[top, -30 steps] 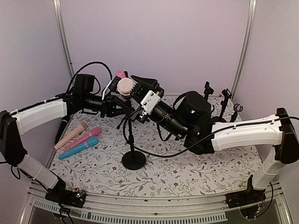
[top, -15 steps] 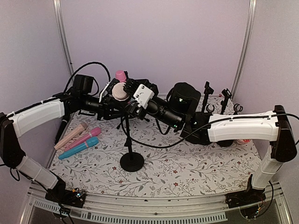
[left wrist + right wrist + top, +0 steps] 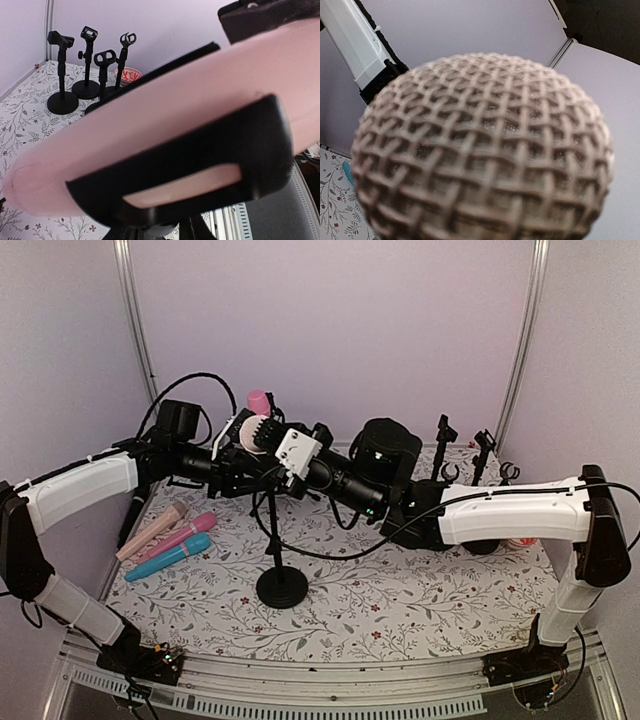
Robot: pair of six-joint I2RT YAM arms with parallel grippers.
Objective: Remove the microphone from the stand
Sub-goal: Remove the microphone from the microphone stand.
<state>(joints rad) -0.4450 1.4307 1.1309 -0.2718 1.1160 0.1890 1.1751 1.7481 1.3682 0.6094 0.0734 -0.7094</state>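
A pale pink microphone point(image 3: 254, 428) with a mesh head point(image 3: 485, 145) lies tilted in the black clip point(image 3: 200, 150) of a stand whose round base point(image 3: 283, 586) rests on the floral table. In the left wrist view its body point(image 3: 175, 90) fills the frame just above the clip. My left gripper point(image 3: 243, 468) is shut on the stand's pole right under the clip. Coming from the right, my right gripper point(image 3: 264, 434) has its fingers on either side of the microphone's head. Those fingers are hidden in the right wrist view, so I cannot see whether they clamp.
A tan microphone point(image 3: 150, 531), a pink one point(image 3: 180, 537) and a blue one point(image 3: 168, 558) lie at the left of the table. Several empty stands point(image 3: 445, 435) point(image 3: 62, 75) stand at the back right, next to a small red-patterned bowl point(image 3: 127, 76).
My right gripper has moved left over the microphone's head and its fingers have drawn closer together. The left gripper and the stand have stayed in place.
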